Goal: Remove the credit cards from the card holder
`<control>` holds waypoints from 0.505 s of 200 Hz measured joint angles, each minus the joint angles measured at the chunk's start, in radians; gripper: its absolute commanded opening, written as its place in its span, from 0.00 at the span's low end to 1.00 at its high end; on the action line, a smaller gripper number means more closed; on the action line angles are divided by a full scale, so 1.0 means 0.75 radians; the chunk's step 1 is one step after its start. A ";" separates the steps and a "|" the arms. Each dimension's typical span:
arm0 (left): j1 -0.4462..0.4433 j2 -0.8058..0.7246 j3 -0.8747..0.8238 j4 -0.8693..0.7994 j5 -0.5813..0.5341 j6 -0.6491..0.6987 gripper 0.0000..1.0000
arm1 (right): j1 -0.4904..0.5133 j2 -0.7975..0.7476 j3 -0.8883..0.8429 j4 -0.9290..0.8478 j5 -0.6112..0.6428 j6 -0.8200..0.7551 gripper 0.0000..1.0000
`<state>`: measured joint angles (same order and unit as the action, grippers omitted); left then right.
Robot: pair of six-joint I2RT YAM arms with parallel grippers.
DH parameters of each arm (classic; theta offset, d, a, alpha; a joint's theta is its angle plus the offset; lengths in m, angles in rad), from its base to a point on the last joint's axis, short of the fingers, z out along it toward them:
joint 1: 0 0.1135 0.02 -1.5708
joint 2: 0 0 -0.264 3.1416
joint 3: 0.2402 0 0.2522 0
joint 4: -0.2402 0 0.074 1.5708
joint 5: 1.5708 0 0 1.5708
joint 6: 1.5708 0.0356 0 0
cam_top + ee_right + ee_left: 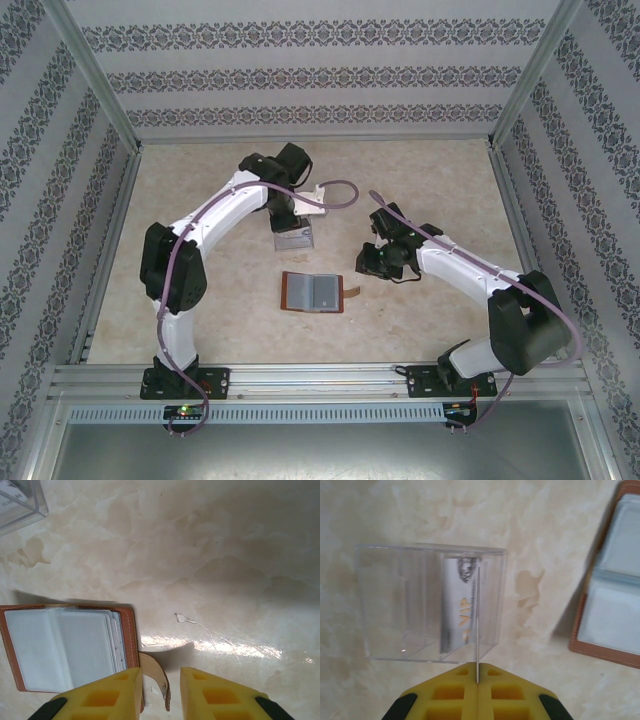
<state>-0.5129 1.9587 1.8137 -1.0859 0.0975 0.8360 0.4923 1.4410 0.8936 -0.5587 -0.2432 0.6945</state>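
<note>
Two arms reach over a bench (200,190) with a glossy beige surface, marbled with darker tan blotches. Three walls (320,80) close it in, papered in white with dark floral bands. Silver metal posts (95,75) stand at the corners and a metal rail (320,378) runs along the near edge.

The left gripper (477,672) is closed on a credit card (477,625). That card shows edge-on as a thin line over a clear tray (395,605), which sits toward the back of the bench. A second card (460,610), silver with gold "VIP" lettering, is inside the tray.

The card holder (313,292) lies open and flat near the middle of the bench, well apart from the tray. Its brown leather rim frames grey-blue sleeves. Its strap tab (155,672) curls out from its right edge.

The right gripper (161,676) hangs low just right of the card holder. Its yellow jaws stand apart on either side of the strap tab and are not pressed against it. A small clear scrap (185,619) lies on the bare surface beyond, beside a streak of glare.
</note>
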 measured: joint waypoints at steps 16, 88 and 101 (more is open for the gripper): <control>0.020 0.030 0.024 -0.001 -0.027 0.030 0.00 | -0.008 0.004 0.001 0.000 -0.006 -0.005 0.27; 0.064 0.114 0.081 0.021 -0.067 0.144 0.00 | -0.017 0.073 0.010 0.003 -0.016 -0.015 0.27; 0.065 0.132 0.101 0.023 -0.067 0.159 0.00 | -0.017 0.085 0.010 0.003 -0.017 -0.015 0.27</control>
<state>-0.4641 2.0579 1.8896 -1.0687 0.0475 0.9554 0.4797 1.5047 0.9012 -0.5564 -0.2562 0.6834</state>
